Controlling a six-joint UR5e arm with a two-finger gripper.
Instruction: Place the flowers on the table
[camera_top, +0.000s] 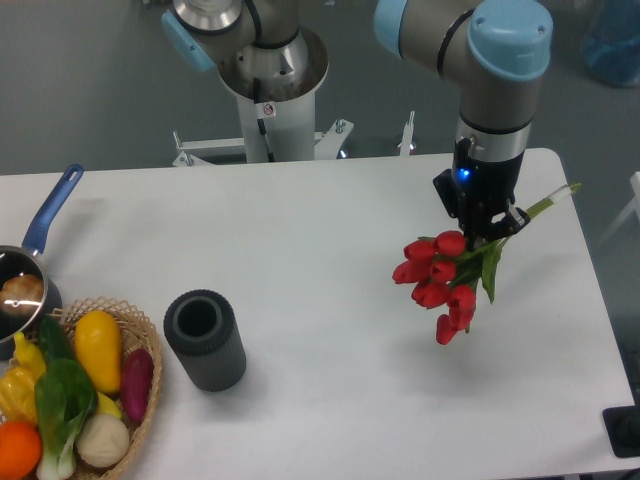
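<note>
Flowers clamped by the stems in closed hand, heads slanting down-left, stems up-right. Hanging above bare worktop, seemingly clear of it.

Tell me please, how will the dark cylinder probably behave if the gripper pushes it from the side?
The dark cylinder stands upright and looks taller than wide, so a high push might tip it. Once on its round side it would probably roll. Its ribbed surface probably gives good grip.
</note>
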